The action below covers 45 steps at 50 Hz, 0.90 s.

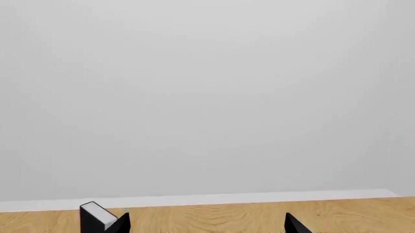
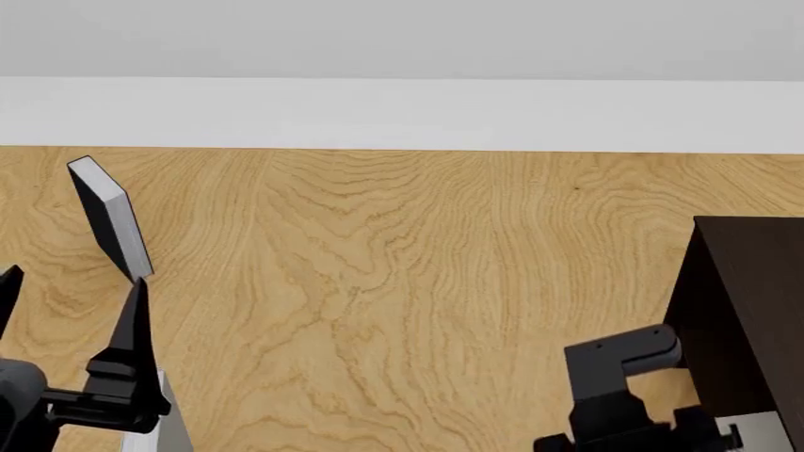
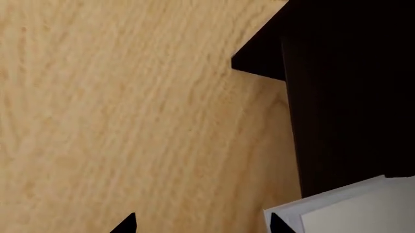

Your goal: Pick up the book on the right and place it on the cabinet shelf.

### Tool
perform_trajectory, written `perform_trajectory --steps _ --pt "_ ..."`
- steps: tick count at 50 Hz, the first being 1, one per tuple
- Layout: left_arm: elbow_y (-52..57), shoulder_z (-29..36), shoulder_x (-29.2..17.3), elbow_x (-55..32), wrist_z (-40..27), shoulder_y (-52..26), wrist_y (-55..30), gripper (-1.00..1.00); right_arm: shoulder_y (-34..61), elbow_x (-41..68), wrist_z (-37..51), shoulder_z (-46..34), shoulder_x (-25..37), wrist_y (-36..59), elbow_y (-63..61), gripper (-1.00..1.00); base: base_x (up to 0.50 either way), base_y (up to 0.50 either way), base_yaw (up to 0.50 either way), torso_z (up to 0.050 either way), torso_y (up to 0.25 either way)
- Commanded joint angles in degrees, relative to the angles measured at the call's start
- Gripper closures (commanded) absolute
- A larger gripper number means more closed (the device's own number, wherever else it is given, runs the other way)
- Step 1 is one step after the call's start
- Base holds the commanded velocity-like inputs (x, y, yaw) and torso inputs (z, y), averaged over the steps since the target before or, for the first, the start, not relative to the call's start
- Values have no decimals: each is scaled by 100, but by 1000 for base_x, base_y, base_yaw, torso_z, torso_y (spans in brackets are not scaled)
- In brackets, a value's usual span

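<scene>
Fingers of right gripper (image 3: 201, 224) spread, released; book (image 3: 353, 208) touching cabinet (image 3: 350, 97); no writing legible.

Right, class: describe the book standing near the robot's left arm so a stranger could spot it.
Find the wood-grain surface and look to its left side, far from the dark cabinet. Just past the open left end effector a slim black book stands on edge, alone, unlike the pale book beside the cabinet.
</scene>
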Motion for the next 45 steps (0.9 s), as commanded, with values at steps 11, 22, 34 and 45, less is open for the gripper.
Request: perform_trajectory --steps 11,22,34,45 --pt "-93 52 4 40 -24 -32 12 -100 326 -429 132 -83 174 -30 430 -100 0 0 -2 0 1" --pt "-81 76 -7 39 -39 -38 -4 -100 270 -419 567 -7 494 468 -236 -100 0 0 -3 0 0" --pt "-76 79 -30 37 -56 -40 -2 -100 837 -856 56 -400 27 -394 1472 -100 0 0 -3 1 1" --pt "-45 94 -49 43 -79 -31 -11 -100 919 -1258 -451 -375 -451 -1288 2844 -100 0 0 -3 0 0"
